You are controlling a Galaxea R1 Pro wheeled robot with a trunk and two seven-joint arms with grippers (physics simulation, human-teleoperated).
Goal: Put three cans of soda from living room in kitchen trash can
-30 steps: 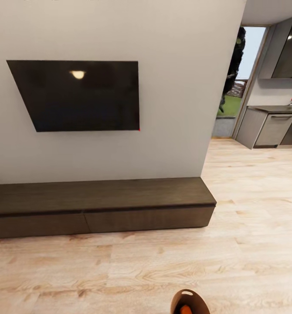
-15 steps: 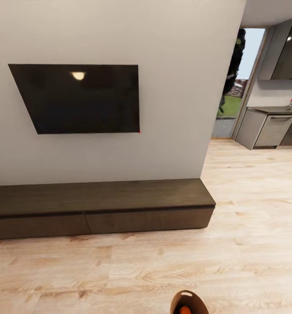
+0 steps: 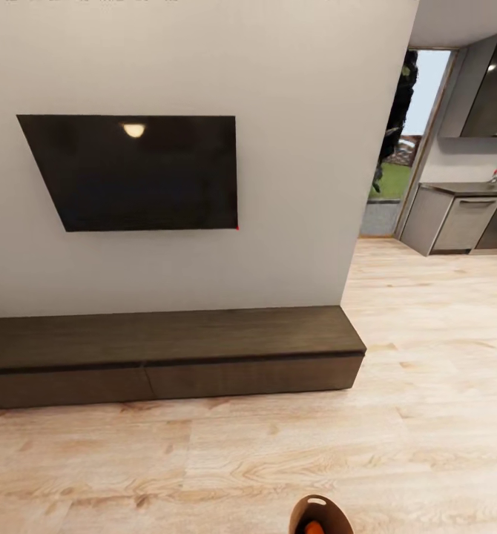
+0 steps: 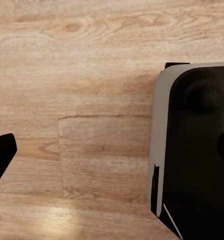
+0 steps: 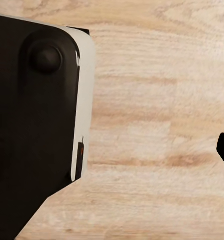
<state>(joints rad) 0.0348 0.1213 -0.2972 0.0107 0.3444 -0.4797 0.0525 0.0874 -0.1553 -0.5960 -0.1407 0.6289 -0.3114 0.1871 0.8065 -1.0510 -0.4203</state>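
While upright, tash can (image 3: 321, 512) open-topped

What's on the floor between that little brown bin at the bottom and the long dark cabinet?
Nothing: in the head view only bare wooden floor lies between the bin and the cabinet.

Pale matt wood-grain floor (image 3: 426, 356); dark matt wood cabinet (image 3: 167, 348); glossy black TV (image 3: 137, 172); smooth matt grey wall (image 3: 293, 111).
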